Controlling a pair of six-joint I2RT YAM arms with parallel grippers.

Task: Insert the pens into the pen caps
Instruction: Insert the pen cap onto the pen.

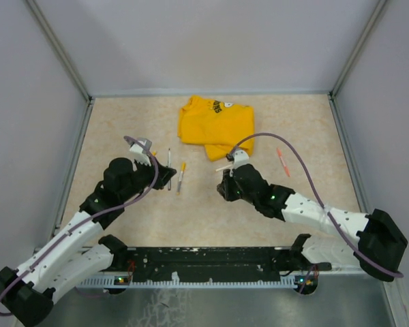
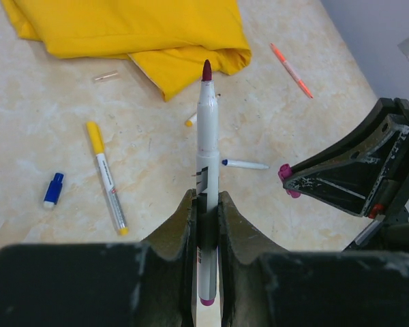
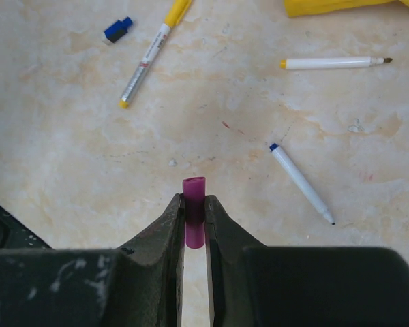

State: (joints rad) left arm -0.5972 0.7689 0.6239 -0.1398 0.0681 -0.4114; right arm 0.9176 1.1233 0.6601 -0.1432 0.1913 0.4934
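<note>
My left gripper point(image 2: 206, 208) is shut on a white-barrelled pen point(image 2: 206, 136); its bare dark magenta tip points away toward the shirt. My right gripper point(image 3: 194, 212) is shut on a short magenta pen cap point(image 3: 194, 197), held above the table. The left wrist view shows that cap point(image 2: 284, 172) at the right gripper's tip, to the right of the pen and apart from it. On the table lie a blue cap point(image 3: 118, 29), a pen wearing a yellow cap point(image 3: 150, 58), a blue-ended pen point(image 3: 301, 182) and a yellow-ended pen point(image 3: 334, 63). An orange pen point(image 1: 283, 162) lies to the right.
A folded yellow T-shirt point(image 1: 215, 122) lies at the back middle of the table. From above, the left gripper point(image 1: 165, 177) and right gripper point(image 1: 225, 185) face each other across the yellow-capped pen point(image 1: 181, 176). Grey walls enclose the table point(image 1: 123, 122) on three sides.
</note>
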